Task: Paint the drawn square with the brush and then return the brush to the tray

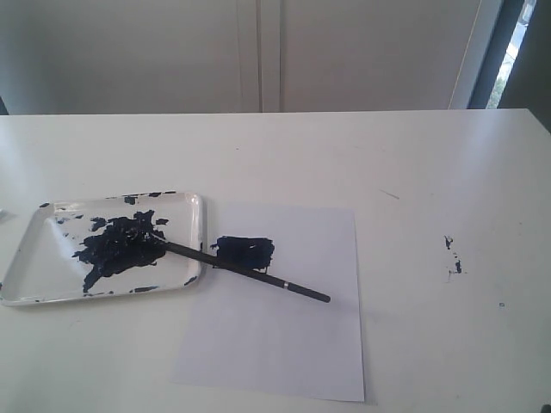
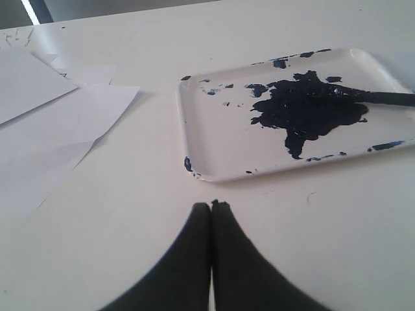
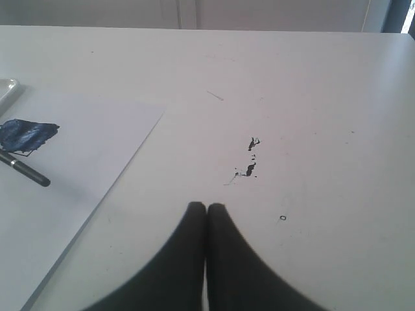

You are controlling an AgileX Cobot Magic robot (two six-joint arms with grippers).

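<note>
So the tray sits on the left side of the white table, and it has a big navy blotch in the middle plus splatters along the rim. The brush lies at a slant. Its wet tip is in the blotch, the handle goes out over the tray's right rim, and the far end rests on the paper. That makes it half in the tray and half out. The square is filled in dark navy with a few tiny pale gaps. It sits near the paper's upper left, just beside the tray, and the brush handle runs along its lower edge, touching or nearly so. Off to the right there are some small paint specks on the bare table, well away from everything else. The left gripper has its jaws pressed together with nothing in them. It hangs over bare table just in front of the tray, with some loose sheets off to one side. The right gripper is the same, jaws closed tight and empty. It's over bare table near the specks, with the paper's edge beside it.
</note>
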